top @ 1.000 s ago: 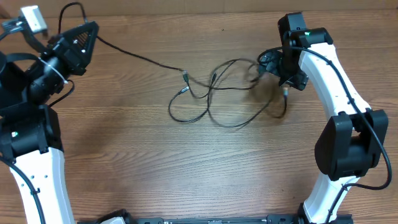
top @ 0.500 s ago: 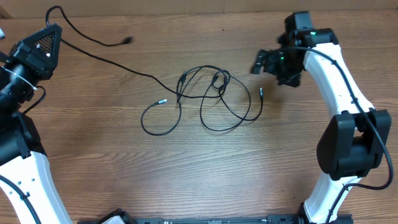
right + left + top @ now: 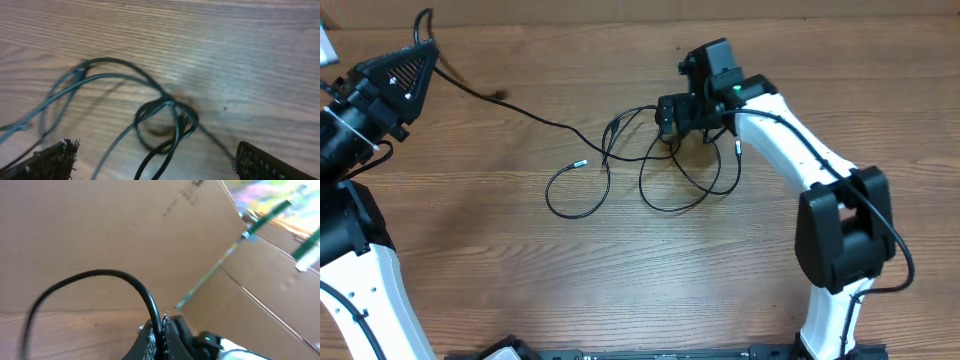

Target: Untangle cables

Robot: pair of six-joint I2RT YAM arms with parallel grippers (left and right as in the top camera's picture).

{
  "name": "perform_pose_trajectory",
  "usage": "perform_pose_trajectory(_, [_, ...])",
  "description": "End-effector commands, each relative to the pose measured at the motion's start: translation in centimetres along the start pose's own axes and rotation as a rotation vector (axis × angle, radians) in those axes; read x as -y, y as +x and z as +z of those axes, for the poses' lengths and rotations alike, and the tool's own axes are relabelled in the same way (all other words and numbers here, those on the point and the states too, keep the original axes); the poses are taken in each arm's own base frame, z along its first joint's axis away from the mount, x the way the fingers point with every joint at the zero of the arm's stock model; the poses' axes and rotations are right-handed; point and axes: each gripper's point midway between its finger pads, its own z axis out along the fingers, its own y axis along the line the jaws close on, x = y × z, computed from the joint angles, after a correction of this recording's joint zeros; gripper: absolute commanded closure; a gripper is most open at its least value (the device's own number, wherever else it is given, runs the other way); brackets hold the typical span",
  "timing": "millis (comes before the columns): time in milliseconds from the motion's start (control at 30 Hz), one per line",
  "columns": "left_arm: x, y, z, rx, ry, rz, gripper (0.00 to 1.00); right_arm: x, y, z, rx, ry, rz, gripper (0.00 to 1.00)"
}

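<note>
Holding one thin black cable [image 3: 520, 108] in my closed left claw [image 3: 162, 332] far left, I judge little done: knotted black cables [image 3: 670, 178] lie mid wooden worktop [image 3: 520, 280] under my open right claw [image 3: 668, 120]

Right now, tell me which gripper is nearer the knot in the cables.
Right. The right gripper hangs over the knot, jaws open astride it; the left gripper is far off to the left, clamping one cable.

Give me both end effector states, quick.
Left end effector: closed, pinching a cable.
Right end effector: open, holding nothing, hovering over the cable knot.
</note>
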Motion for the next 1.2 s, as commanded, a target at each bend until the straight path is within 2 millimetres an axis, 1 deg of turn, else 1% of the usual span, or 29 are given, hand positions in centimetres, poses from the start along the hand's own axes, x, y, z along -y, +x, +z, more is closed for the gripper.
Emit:
perform_pose_trajectory(0, [2.1,0.5,-0.2,-0.04,0.058,0.03,0.96,2.3,1.5,2.6,-0.048,0.109,-0.073,0.01])
perform_pose_trajectory(167, [2.4,0.4,-0.2,-0.04,0.067,0.051,0.96,2.8,2.7,4.9,-0.093,0.108,-0.223,0.01])
perform_pose_trajectory(200, [2.5,0.4,-0.2,-0.043,0.073,0.056,0.96,2.8,2.8,5.4,-0.094,0.106,-0.243,0.06])
perform_pose_trajectory(267, [3.0,0.5,-0.3,-0.058,0.095,0.064,0.96,2.9,2.8,6.1,-0.091,0.105,-0.27,0.22])
perform_pose_trajectory(333, [3.5,0.8,-0.4,-0.077,0.119,0.082,0.96,3.0,2.5,6.7,-0.078,0.107,-0.284,0.51])
perform_pose_trajectory(367, [3.7,0.9,-0.4,-0.084,0.127,0.088,0.96,3.4,2.2,6.8,-0.066,0.125,-0.281,0.64])
perform_pose_trajectory(400, [3.8,0.9,-0.4,-0.088,0.133,0.095,0.96,4.2,1.7,6.7,-0.052,0.166,-0.277,0.82])
perform_pose_trajectory(433, [3.9,1.0,-0.4,-0.091,0.137,0.098,0.96,5.0,1.3,6.5,-0.036,0.202,-0.258,0.93])
perform_pose_trajectory(467, [3.9,1.0,-0.5,-0.091,0.136,0.098,0.96,6.2,0.5,6.2,-0.009,0.258,-0.212,0.96])
perform_pose_trajectory(533, [3.6,0.7,-0.8,-0.081,0.123,0.097,0.96,9.3,-0.9,5.1,0.039,0.38,-0.11,0.96])
perform_pose_trajectory(600, [2.9,-0.1,-1.5,-0.053,0.084,0.084,0.96,12.6,-2.0,3.7,0.075,0.477,-0.008,0.96])
perform_pose_trajectory(667, [2.0,-1.0,-2.6,-0.02,0.038,0.081,0.96,15.9,-2.3,2.4,0.074,0.52,0.051,0.96])
perform_pose_trajectory(733, [0.8,-2.0,-4.1,0.023,-0.023,0.071,0.96,19.0,-2.0,1.5,0.06,0.549,0.102,0.96])
perform_pose_trajectory(833, [-0.9,-3.4,-6.5,0.088,-0.113,0.059,0.96,23.6,-0.5,0.1,0.019,0.593,0.183,0.95])
perform_pose_trajectory(900, [-1.8,-4.2,-8.0,0.131,-0.17,0.061,0.96,25.9,0.7,-0.6,-0.014,0.613,0.225,0.89])
perform_pose_trajectory(933, [-2.3,-4.7,-8.7,0.154,-0.198,0.063,0.96,26.9,1.4,-1.1,-0.032,0.622,0.246,0.83])
perform_pose_trajectory(967, [-2.6,-5.0,-9.3,0.174,-0.221,0.064,0.96,27.6,1.9,-1.4,-0.048,0.626,0.262,0.79])
perform_pose_trajectory(1033, [-3.3,-5.6,-10.1,0.203,-0.254,0.061,0.96,29.0,3.0,-2.1,-0.077,0.636,0.291,0.78])
perform_pose_trajectory(1067, [-3.6,-5.7,-10.3,0.21,-0.262,0.056,0.96,29.1,3.3,-2.3,-0.09,0.624,0.3,0.76])
perform_pose_trajectory(1133, [-3.9,-5.7,-10.3,0.21,-0.262,0.048,0.96,28.5,3.8,-2.4,-0.113,0.566,0.315,0.77])
perform_pose_trajectory(1167, [-4.0,-5.6,-10.2,0.208,-0.26,0.044,0.96,27.8,3.7,-2.3,-0.112,0.522,0.319,0.8])
